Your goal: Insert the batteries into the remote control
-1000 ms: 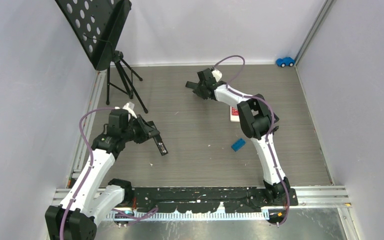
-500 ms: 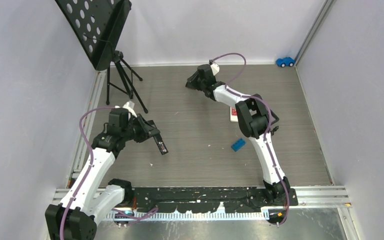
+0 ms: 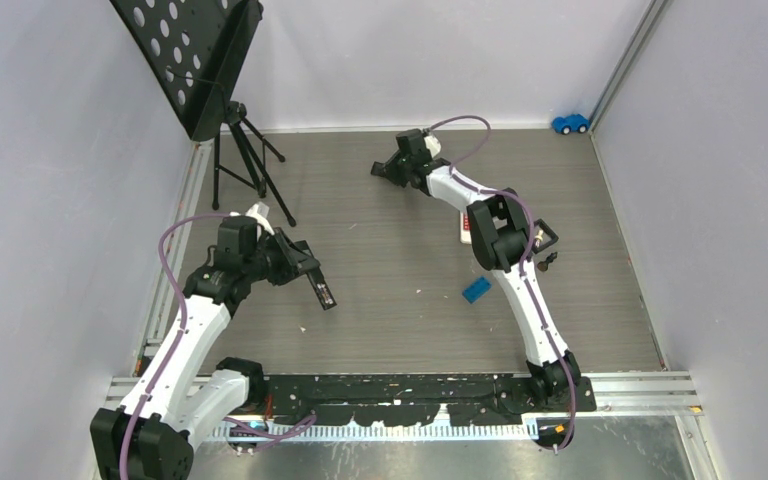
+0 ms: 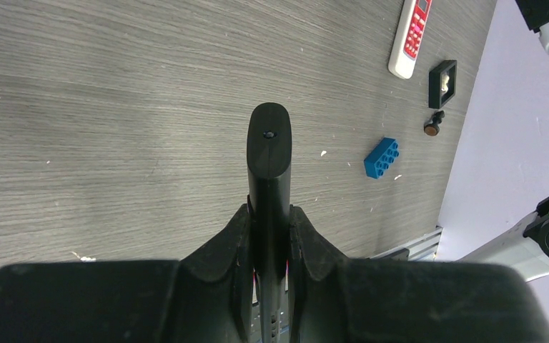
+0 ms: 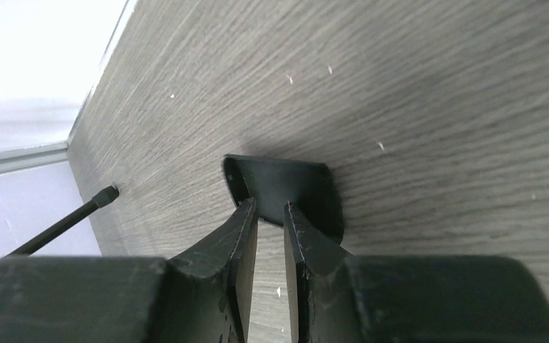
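Left pincer (image 4: 269,214) is clamped on the black remote (image 4: 269,164), above the table (image 4: 114,107), well left of the blue block (image 4: 382,157). Right pincer (image 5: 270,207), nearly closed, meets a dark plate (image 5: 286,182) far beyond the block; I cannot tell if it grips. A small dark knobbed piece lies near the block's right. Likely the cover step; next, fetch a battery.

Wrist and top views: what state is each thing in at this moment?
Black remote: clamped in the shut left gripper.
White remote: lying flat, buttons up, untouched.
Battery: none seen loose on the table.
Blue block: lying on the table, untouched.
Black flat piece: on the table at the right gripper tips; grip unclear.
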Available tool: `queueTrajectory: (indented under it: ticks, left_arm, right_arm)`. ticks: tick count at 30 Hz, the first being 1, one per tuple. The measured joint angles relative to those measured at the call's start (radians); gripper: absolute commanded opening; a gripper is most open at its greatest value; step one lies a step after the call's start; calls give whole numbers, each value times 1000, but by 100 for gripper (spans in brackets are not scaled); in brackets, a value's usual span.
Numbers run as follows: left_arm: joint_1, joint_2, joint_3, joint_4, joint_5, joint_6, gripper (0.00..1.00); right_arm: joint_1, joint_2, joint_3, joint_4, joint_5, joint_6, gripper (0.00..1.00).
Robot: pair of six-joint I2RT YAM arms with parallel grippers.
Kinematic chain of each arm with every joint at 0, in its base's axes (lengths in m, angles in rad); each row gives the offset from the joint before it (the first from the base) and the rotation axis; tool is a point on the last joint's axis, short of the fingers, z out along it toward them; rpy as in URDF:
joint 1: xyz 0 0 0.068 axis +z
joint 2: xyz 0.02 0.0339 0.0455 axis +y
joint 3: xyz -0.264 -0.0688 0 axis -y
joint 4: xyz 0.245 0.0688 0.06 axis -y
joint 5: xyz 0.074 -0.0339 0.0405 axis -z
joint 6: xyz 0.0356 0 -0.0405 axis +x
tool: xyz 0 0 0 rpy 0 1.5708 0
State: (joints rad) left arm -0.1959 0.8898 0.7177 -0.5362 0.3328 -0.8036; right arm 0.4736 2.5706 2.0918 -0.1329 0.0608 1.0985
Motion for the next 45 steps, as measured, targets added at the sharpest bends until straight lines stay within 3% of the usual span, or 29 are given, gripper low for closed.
queueTrajectory:
  ticks: [10,17,27,39,45]
  left_arm:
    - [0,0,0,0,1,0,0]
    - [0,-18,0,0,4,0,0]
    - [0,-27,0,0,4,0,0]
    - [0,-27,0,0,4,0,0]
    - [0,-27,0,0,4,0,0]
  right_arm:
    - [-3,-12,60,-240,-100,56,22]
    - [-4,-98,2,-448,-100,18,23]
    - [0,-265,-202,-577,-50,-192,42]
    - [158,-260,-78,-684,134,-505,44]
    - [197,-210,-13,-730,206,-565,44]
